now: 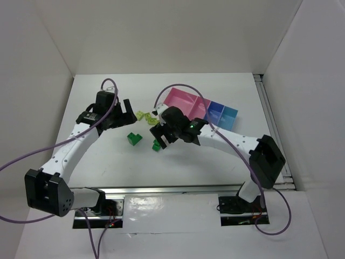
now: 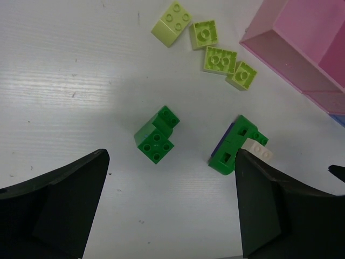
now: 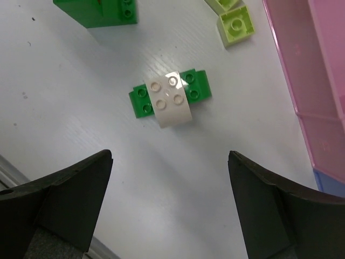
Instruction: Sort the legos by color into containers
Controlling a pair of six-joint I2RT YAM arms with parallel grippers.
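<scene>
Jaws are gaping empty: left gripper is hovering above a green lego, right gripper above a white-topped lego.

Left arm and right arm: white shells, black joint blocks, purple cables looping behind the jaws. Fingers matte black, wedge-shaped. Green light just behind right jaws.
</scene>
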